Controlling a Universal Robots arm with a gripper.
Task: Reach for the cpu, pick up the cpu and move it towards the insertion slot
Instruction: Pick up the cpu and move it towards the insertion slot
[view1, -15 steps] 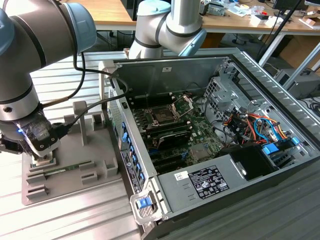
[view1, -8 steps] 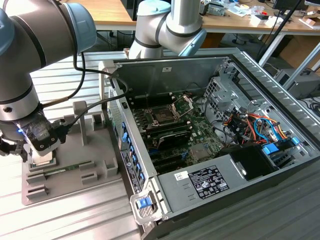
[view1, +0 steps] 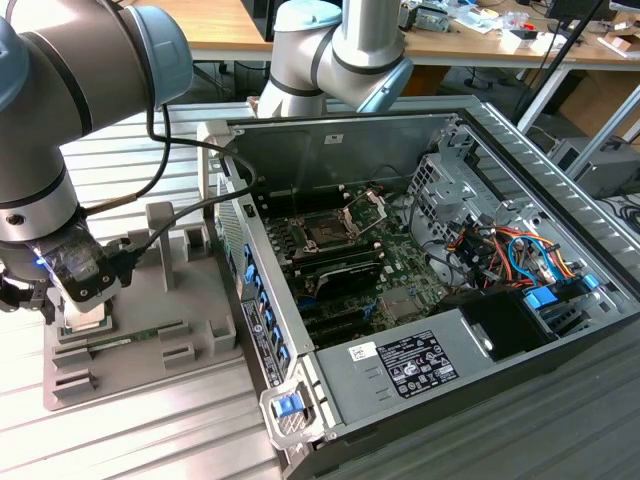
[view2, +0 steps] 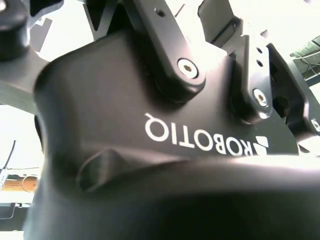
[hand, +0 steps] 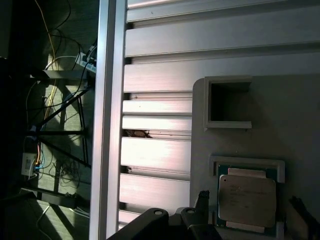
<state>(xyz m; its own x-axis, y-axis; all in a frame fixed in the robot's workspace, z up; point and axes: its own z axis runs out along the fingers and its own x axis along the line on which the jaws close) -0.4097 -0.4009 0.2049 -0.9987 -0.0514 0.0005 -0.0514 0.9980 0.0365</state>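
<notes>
In the exterior view my hand (view1: 82, 305) hangs low over the grey holder (view1: 160, 315) on the table (view1: 150, 440), at the exterior view's left of the open case (view1: 330, 150). The slot (view1: 325, 232) sits well apart, inside the case. The second wrist view shows the hand's black body. In the first wrist view its fingers (hand: 202, 200) stand apart, flanking the cpu (hand: 246, 200) seated in the holder.

sunlight glares off the table slats (hand: 155, 155), deep shadow beside; cpu (hand: 246, 201) in shade.
</notes>
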